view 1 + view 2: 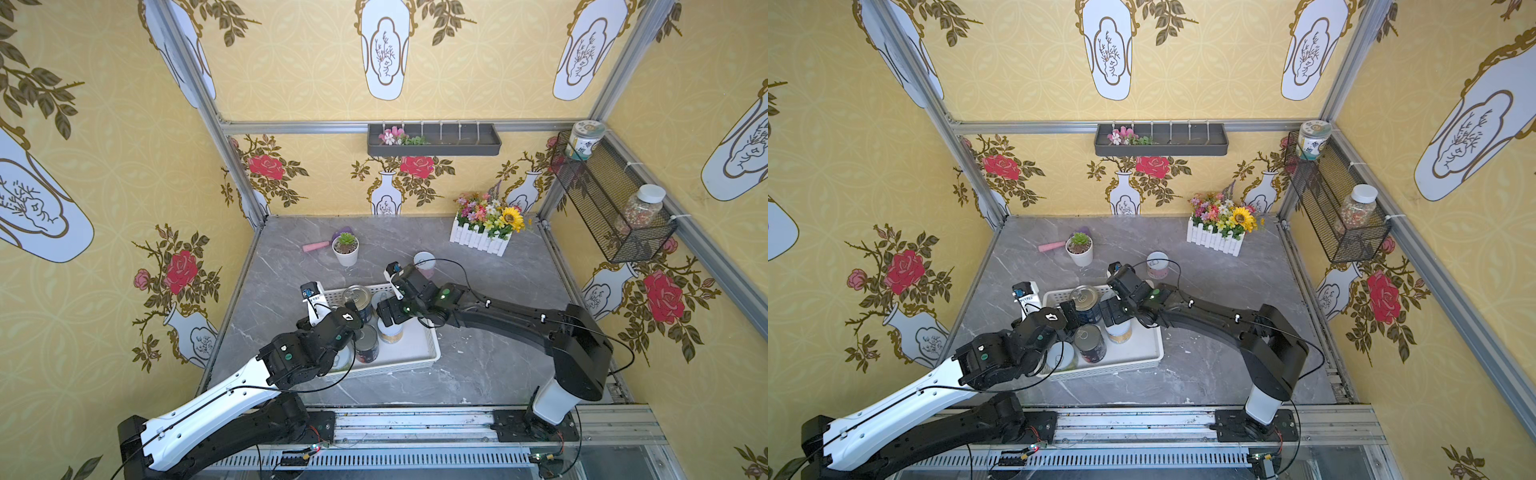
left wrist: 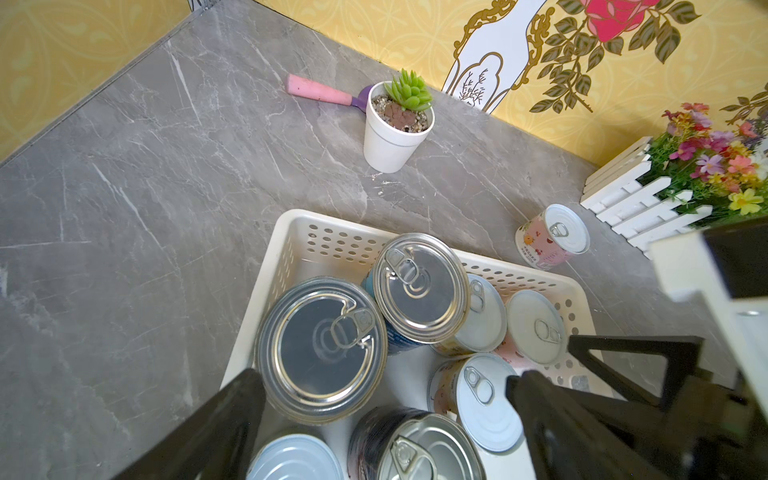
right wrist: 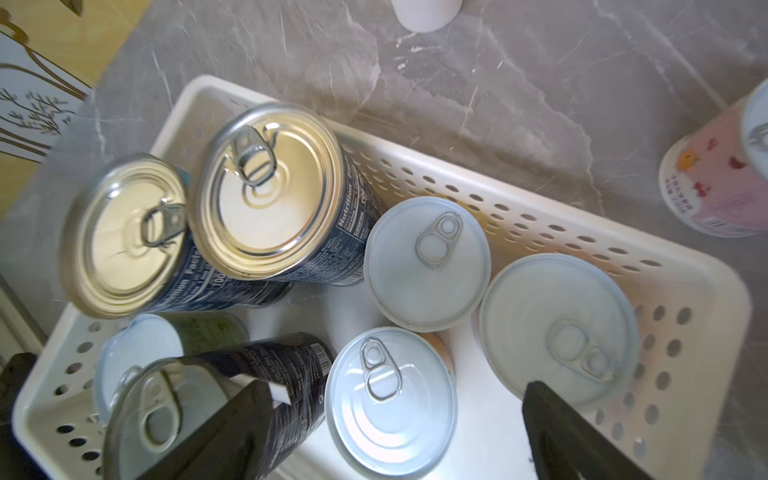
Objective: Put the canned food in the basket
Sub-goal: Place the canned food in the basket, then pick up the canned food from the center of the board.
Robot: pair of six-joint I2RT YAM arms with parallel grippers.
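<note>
Across both top views, the shallow white perforated plastic basket (image 1: 419,347) sits mid-table holding upright pull-tab cans (image 1: 357,296) packed close, probably to leave room for the last. That one, a small pink-labelled white-lidded can (image 1: 424,262), stands on the grey marble tabletop (image 1: 498,353) beyond the basket's far wall, near the right arm. From the left wrist view, the left gripper (image 2: 384,380) hangs wide open and empty above a tall metal-topped can (image 2: 320,349), with the pink-labelled can (image 2: 552,237) well apart outside the rim. From the right wrist view, the right gripper (image 3: 401,386) stands spread, gripping nothing, over a short white-lidded can (image 3: 390,399) inside the basket; the pink-labelled can (image 3: 715,187) lies outside the wall, nearer this claw, I judge
</note>
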